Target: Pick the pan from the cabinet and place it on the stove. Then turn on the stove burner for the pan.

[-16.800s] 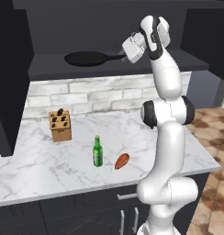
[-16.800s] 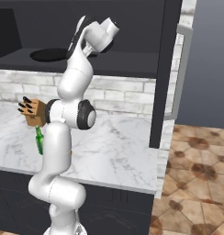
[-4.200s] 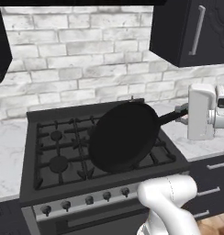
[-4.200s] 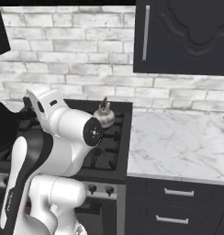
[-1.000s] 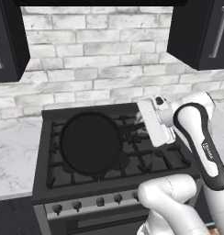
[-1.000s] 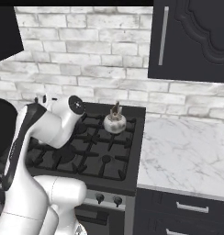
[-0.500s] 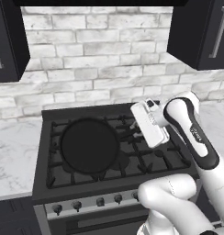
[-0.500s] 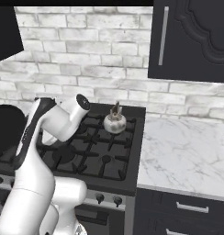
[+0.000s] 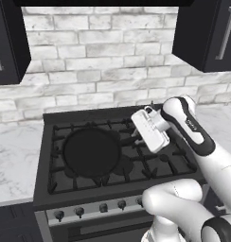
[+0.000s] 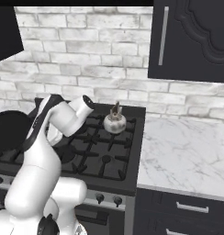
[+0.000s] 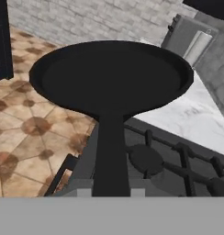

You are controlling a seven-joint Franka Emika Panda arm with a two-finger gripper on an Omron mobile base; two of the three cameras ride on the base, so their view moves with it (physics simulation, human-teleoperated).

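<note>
Hand view: the gripper [image 11: 111, 192] is closed tight on the long thin handle of the pan [image 11: 111, 75], whose round black bowl extends away from the camera above the stove [image 11: 178, 167]. Beneath the handle lie the cast-iron grates and one round burner; past the pan's far rim are white marble counter [image 11: 203, 117] and, beyond the range's edge, brown tiled floor [image 11: 26, 137].

Left base view: the gripper [image 9: 136, 140], under the white hand block, meets the handle at the pan's right side, over the middle of the stove [image 9: 108, 160]. The pan [image 9: 91, 151] lies level over the left half of the grates, wider than one burner, its rim close to the range's left edge; whether it rests on the grates or hangs just above them cannot be told. A row of small knobs [image 9: 103, 207] runs along the front panel. Marble counter [image 9: 13, 160] adjoins the left side, white brick wall [image 9: 103, 61] stands behind, and a black cabinet [image 9: 207, 33] hangs at upper right.

Right base view: the arm bends over the stove [image 10: 109, 160], and the pan [image 10: 10, 131] shows as a dark disc at the range's left edge. A small silver kettle [image 10: 114, 121] stands at the back right corner of the grates, well apart from the pan. The cabinet [image 10: 192, 39] with a vertical silver bar handle hangs above the counter [image 10: 187, 156].
</note>
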